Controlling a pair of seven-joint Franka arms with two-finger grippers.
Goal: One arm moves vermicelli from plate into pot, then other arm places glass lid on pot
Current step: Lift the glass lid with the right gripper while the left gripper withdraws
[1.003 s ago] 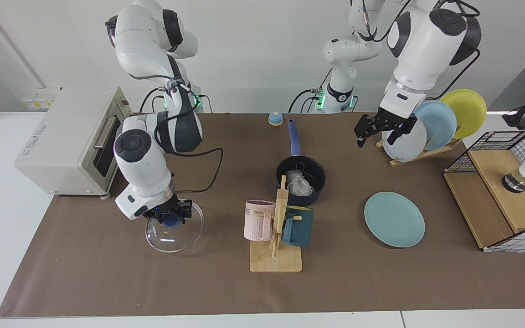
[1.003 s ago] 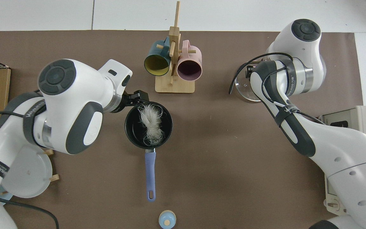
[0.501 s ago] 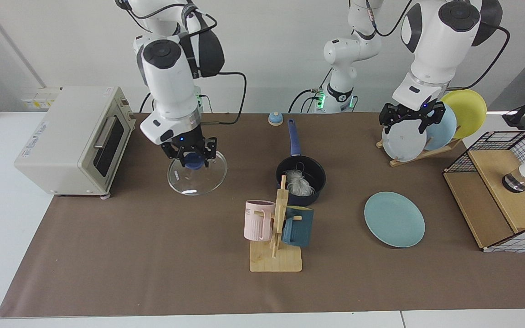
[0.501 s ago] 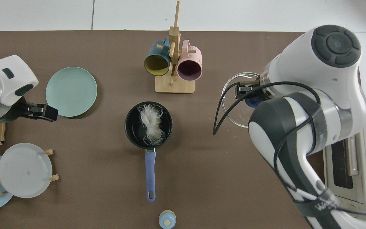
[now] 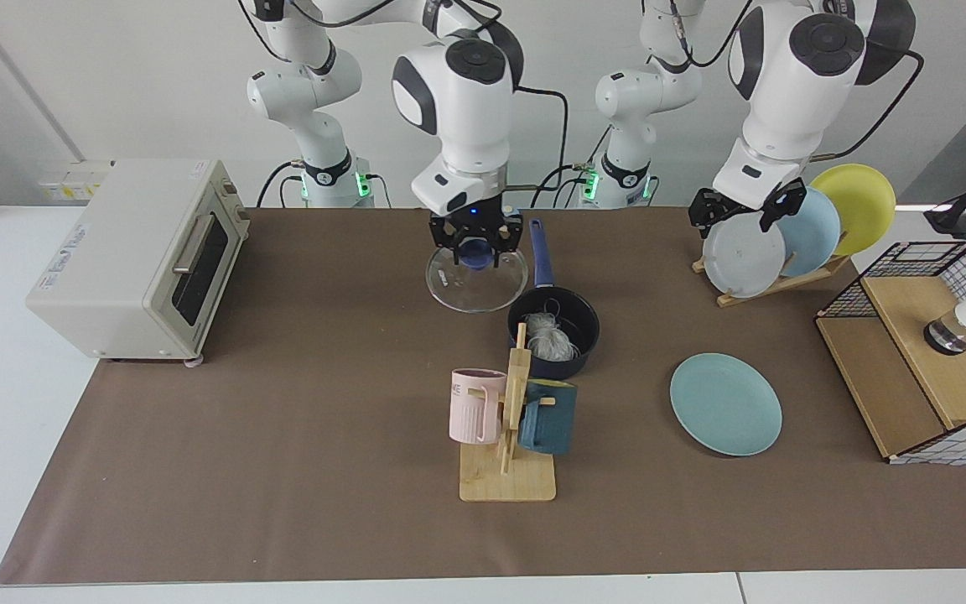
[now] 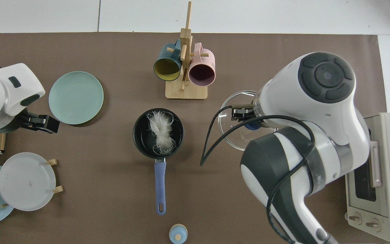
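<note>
Right gripper [image 5: 476,244] pinches the glass lid [image 5: 476,281] by its knob, just beside the pot [image 5: 553,330] holding vermicelli [image 5: 550,337]; next, centre and lower it. Left gripper [image 5: 743,210], fingers apart, waits empty.

Brown mat [image 5: 282,470] covers the worktop [image 5: 22,436]. Cream toaster oven [image 5: 127,256] at far left, door facing the middle. Wooden mug tree [image 5: 510,436] near centre: pink mug [image 5: 475,406] on its left, teal mug [image 5: 548,417] on its right. Wooden plate rack [image 5: 776,281] far right holds white plate [image 5: 743,253], pale blue plate [image 5: 810,226], yellow plate [image 5: 856,201], all on edge. Wire-and-wood basket [image 5: 927,352] at right edge. Small blue domed object [image 5: 506,218], possibly a bell, at far centre.
</note>
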